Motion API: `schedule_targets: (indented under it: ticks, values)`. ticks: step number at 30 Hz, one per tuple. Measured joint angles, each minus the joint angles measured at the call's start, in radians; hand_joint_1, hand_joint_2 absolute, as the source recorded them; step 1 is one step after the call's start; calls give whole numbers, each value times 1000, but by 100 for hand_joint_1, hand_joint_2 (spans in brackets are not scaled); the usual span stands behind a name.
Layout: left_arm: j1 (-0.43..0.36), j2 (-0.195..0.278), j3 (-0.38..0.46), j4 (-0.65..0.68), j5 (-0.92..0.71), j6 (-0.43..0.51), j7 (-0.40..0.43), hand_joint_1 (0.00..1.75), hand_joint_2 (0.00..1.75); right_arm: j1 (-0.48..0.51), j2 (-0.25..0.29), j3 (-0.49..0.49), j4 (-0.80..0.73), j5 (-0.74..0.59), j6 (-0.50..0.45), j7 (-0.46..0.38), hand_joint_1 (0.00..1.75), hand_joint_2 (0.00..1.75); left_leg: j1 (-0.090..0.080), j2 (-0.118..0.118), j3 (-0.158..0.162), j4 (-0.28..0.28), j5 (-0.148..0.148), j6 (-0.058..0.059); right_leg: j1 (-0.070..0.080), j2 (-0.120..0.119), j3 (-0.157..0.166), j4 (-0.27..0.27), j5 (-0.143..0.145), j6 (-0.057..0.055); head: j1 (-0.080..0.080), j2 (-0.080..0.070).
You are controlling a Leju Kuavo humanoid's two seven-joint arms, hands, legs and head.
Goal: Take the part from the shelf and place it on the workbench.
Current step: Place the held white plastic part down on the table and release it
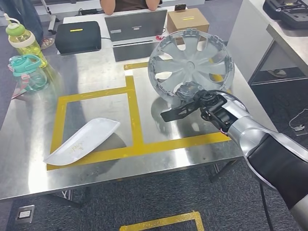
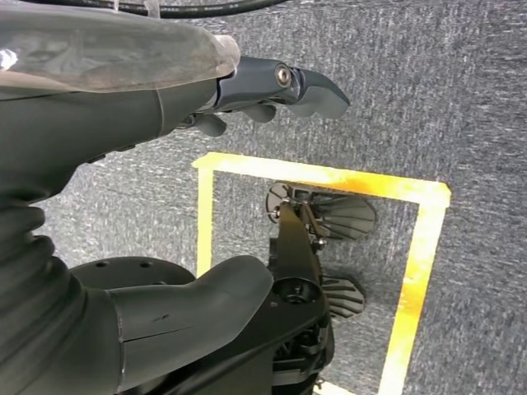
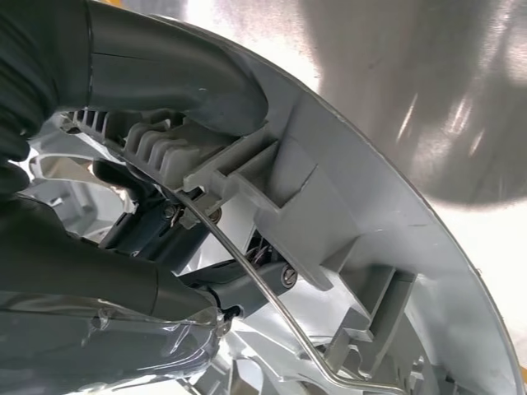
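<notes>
I am watching the right robot hand gripping the lower rim of the wheel cover, a round silver-grey plastic disc with curved spokes and a ring of small clips around its edge. The cover is standing tilted, its face turned toward me, rising up and away from the robot hand above the brushed-steel worktop; I cannot tell whether its rim is touching the metal. Up close, the right robot hand is closing its thick grey thumb over the outside of the wheel cover while its darker fingers are hooking behind the ribbed moulded clips and the thin wire ring on the inner side.

The worktop is shining with a scuffed, reflective finish, and yellow tape is marking out rectangles on it. To the left of the right robot hand, inside 1 taped box, a white curved panel is lying flat, smooth and leaf-shaped. Beyond it, 2 translucent bottles, 1 green and 1 teal, are standing near the far left edge.

The left robot hand is hanging over grey carpet with its fingers apart and loosely extended, holding nothing, above a yellow taped square.
</notes>
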State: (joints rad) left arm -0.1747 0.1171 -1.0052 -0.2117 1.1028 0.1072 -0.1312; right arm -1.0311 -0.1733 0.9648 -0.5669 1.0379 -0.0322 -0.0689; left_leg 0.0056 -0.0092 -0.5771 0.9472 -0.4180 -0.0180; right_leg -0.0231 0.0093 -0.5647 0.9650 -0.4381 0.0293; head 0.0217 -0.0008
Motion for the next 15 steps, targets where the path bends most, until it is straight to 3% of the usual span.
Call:
schedule_targets:
  ticks: [13, 15]
  values:
    - [-1, 0, 0, 0, -5, 3, -6, 0, 175, 1, -1, 0, 6, -3, -6, -3, 175, 175, 0, 0, 0, 0, 0, 0, 0, 0, 0, 0, 0, 0, 0, 0]
    - [-1, 0, 0, 0, -6, 7, -8, 0, 175, 1, -1, 0, 7, -5, -9, -5, 87, 87, 0, 0, 0, 0, 0, 0, 0, 0, 0, 0, 0, 0, 0, 0]
